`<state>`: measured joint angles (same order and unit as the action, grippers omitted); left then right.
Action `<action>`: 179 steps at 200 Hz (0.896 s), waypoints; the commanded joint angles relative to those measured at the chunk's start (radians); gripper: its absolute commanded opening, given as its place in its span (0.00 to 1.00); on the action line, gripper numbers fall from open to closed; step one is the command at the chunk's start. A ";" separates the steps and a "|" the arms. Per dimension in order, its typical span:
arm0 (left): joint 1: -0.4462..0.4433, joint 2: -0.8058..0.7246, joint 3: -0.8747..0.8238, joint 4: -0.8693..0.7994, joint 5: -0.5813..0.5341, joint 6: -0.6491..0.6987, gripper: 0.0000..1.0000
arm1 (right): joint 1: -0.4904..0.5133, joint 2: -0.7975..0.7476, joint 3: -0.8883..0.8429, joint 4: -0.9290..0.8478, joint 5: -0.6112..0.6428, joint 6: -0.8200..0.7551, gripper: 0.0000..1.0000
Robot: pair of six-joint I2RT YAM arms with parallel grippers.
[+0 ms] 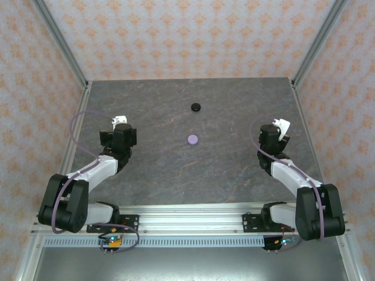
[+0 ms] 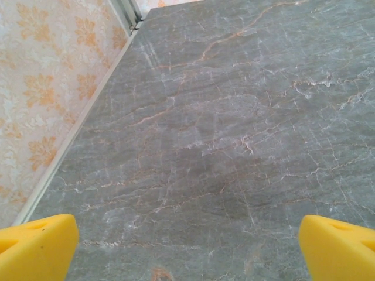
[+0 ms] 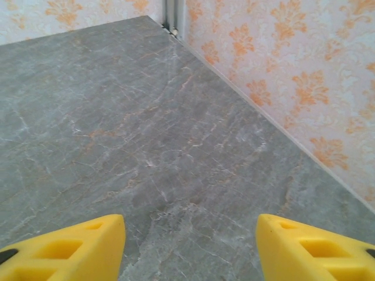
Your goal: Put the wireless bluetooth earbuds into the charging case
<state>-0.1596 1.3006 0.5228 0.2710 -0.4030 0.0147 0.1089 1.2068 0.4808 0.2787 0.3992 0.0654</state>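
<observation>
Lying near the middle of the table [image 1: 152, 170], the lilac case [image 1: 193, 139] sits closer to the arms, and the black case [image 1: 195, 107] lies apart from it, farther back. Each reads as a plain round disc from above; the earbuds are too small to make out. The left gripper [image 1: 120, 121] hangs over the table's left side, well apart from both cases. In the left wrist view its yellow fingers [image 2: 35, 246] stand wide, with bare stone between them. The right gripper [image 1: 283, 126] hovers over the right side near the wall [image 3: 281, 70]; its fingers [image 3: 310, 249] are spread too, holding nothing.
</observation>
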 commanded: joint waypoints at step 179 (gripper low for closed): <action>0.137 0.098 -0.181 0.542 0.399 0.002 1.00 | -0.067 0.148 -0.146 0.502 -0.273 -0.084 0.76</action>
<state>-0.0303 1.3735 0.3557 0.7341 -0.0124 0.0242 0.0486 1.3403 0.3489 0.7063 0.1295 -0.0059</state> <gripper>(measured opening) 0.997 0.749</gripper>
